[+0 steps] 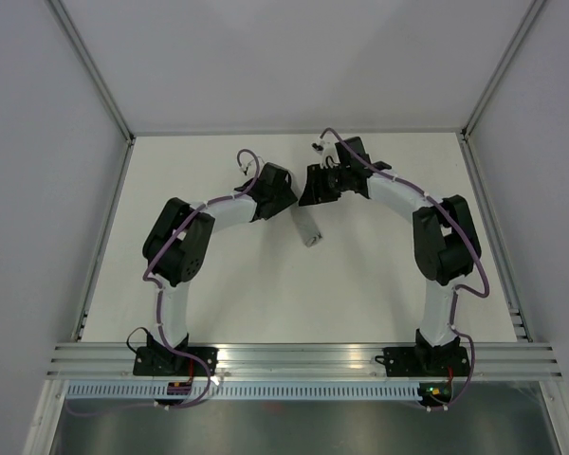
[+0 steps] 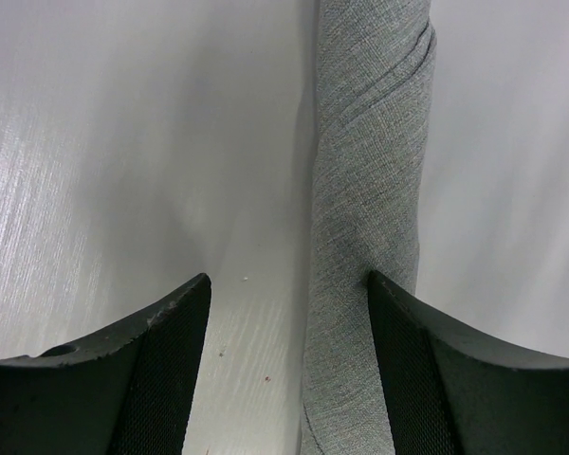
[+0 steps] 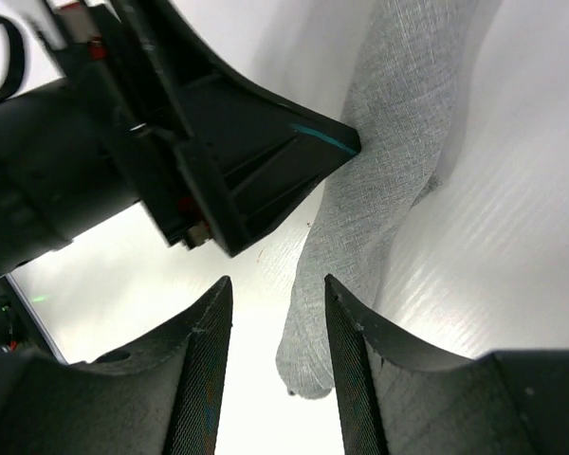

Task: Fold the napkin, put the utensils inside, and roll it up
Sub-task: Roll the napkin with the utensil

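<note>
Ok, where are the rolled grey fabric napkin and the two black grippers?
Rolled grey fabric napkin [image 2: 370,190], left wrist view: middle of the roll.
Left gripper [image 2: 287,280], left wrist view: between its fingertips.
Right gripper [image 3: 278,282], right wrist view: between its fingertips.

I looked at all three views and I could not read any words, numbers, labels or signs on anything.
</note>
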{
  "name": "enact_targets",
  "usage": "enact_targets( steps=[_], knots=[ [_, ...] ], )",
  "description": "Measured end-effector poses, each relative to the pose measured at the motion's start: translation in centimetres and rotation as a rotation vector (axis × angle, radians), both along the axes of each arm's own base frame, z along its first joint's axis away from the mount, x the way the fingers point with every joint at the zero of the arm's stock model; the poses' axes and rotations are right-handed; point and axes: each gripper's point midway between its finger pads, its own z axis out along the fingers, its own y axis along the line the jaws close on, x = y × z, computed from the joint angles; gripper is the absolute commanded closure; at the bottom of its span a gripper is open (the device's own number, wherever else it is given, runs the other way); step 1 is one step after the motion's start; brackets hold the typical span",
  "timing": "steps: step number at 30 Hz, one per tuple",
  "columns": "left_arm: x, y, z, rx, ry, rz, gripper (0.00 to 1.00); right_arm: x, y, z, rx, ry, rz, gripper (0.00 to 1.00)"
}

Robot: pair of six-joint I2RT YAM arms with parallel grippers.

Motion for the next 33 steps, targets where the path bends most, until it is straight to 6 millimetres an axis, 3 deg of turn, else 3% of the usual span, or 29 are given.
enact_targets(
  steps=[6,12,17,24,29,33],
  knots=[
    [0.0,-0.3,0.1,0.006,-0.01,-0.038,0.26,0.7,-1.4,2.2,0.013,-0.053,-0.005,0.5],
    [0.2,-1.1,1.0,-0.004,-0.04,-0.102,0.26,1.3,-3.0,2.1,0.009,-0.05,-0.025,0.5],
    [0.3,-1.4,3.3,-0.017,-0.093,-0.139,0.26,1.1,-3.3,1.9,0.005,-0.047,-0.025,0.49],
    [0.0,-0.9,7.4,-0.014,-0.181,-0.164,0.25,1.3,-4.2,3.4,0.014,-0.082,-0.039,0.47],
    [-2.0,1.7,11.1,0.024,-0.253,-0.177,0.24,1.3,-8.0,6.4,0.028,-0.148,-0.099,0.44],
    [-5.4,4.5,15.8,0.035,-0.357,-0.197,0.24,1.2,-13.2,10.7,0.033,-0.258,-0.185,0.42]
  ],
)
